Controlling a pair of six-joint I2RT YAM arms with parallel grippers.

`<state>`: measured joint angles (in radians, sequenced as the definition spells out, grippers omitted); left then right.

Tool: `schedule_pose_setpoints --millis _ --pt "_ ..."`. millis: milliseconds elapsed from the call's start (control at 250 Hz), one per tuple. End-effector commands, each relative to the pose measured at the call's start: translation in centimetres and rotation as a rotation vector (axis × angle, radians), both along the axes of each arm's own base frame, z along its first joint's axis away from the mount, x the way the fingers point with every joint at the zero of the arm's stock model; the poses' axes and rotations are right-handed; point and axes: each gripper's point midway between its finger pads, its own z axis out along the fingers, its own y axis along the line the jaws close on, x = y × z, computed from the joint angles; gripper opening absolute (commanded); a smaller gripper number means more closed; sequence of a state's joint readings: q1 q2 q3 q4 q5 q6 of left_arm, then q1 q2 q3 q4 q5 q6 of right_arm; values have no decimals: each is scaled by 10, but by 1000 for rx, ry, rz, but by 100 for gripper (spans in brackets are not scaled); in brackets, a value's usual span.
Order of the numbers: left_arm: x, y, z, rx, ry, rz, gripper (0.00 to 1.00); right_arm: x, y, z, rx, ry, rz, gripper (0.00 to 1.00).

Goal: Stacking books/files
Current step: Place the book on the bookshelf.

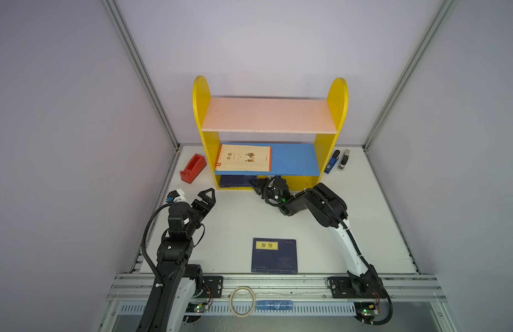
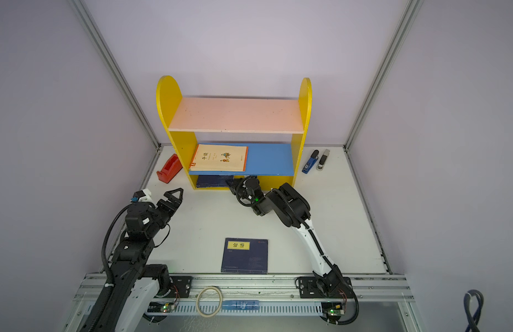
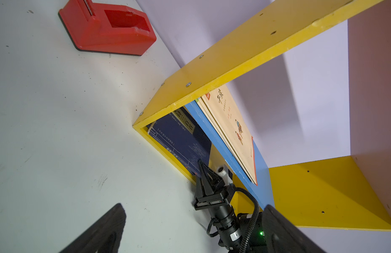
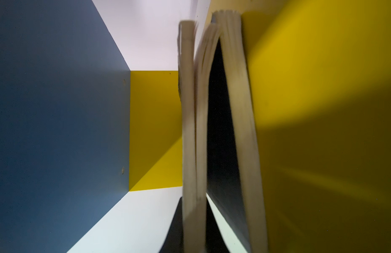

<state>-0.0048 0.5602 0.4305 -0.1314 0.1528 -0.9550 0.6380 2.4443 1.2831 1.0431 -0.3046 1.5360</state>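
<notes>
Navy book (image 4: 188,131), pages visible only in right wrist view, clenched in right fingers (image 3: 206,177); left fingers (image 3: 107,232) released.

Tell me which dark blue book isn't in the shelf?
The yellow-labelled navy book, flat on the table near the front; the other navy books are in the shelf's bottom compartment.

The right gripper (image 1: 255,185) and navy books (image 1: 235,181) crowd the bottom bay of the bookshelf (image 1: 202,115), its right half seemingly free; the blue board (image 1: 295,159) lies bare beside the cream books (image 1: 243,158).
</notes>
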Motion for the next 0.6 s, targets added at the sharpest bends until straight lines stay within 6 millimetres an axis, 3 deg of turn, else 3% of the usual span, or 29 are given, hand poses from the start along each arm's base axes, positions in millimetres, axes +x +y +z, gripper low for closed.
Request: schedule_pose_setpoints --millis 0,252,596 --pt "0 -2 5 3 -17 -15 100 9 -15 16 63 -65 -79 0" --pt "1 -2 3 1 -11 -14 100 9 -14 31 91 -91 -104 0" --pt "3 -3 1 -3 -6 -20 100 11 3 12 31 -20 -52 0"
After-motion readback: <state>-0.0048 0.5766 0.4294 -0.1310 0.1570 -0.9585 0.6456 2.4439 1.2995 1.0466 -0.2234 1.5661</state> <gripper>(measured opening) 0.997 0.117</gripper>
